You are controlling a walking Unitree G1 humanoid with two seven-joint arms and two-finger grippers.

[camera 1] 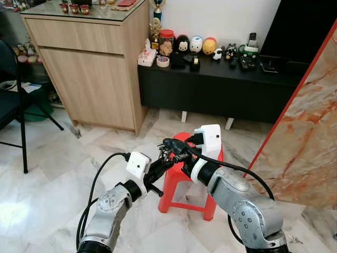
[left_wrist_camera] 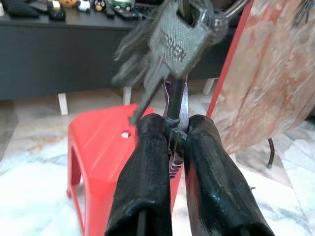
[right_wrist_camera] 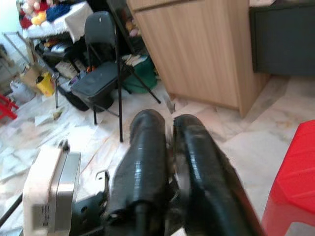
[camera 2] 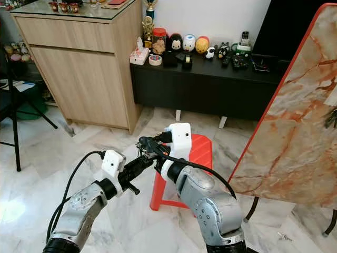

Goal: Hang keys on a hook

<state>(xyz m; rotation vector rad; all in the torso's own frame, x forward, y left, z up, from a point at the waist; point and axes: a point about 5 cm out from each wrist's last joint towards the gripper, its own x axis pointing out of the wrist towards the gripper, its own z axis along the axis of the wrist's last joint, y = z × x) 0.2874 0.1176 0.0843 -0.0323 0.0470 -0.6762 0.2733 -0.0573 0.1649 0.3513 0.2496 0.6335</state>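
A bunch of keys (camera 1: 167,153) with a square-headed silver key (left_wrist_camera: 181,40) hangs between my two grippers, above the near left corner of a red plastic stool (camera 1: 176,183). My left gripper (camera 1: 162,163) reaches up from below and is shut on one dark key (left_wrist_camera: 175,129) of the bunch. From the right, my right gripper (camera 1: 168,143) comes in over the bunch, its fingers (right_wrist_camera: 147,162) pressed together at the top of the keys. The keys (left_wrist_camera: 140,69) look blurred in the left wrist view.
A marble slab with a red edge (camera 1: 305,147) leans at the right, close to the stool. Behind stand a black low console (camera 1: 210,87) with figurines and remotes, and a wooden cabinet (camera 1: 89,68). A black folding chair (camera 1: 10,100) is at the far left.
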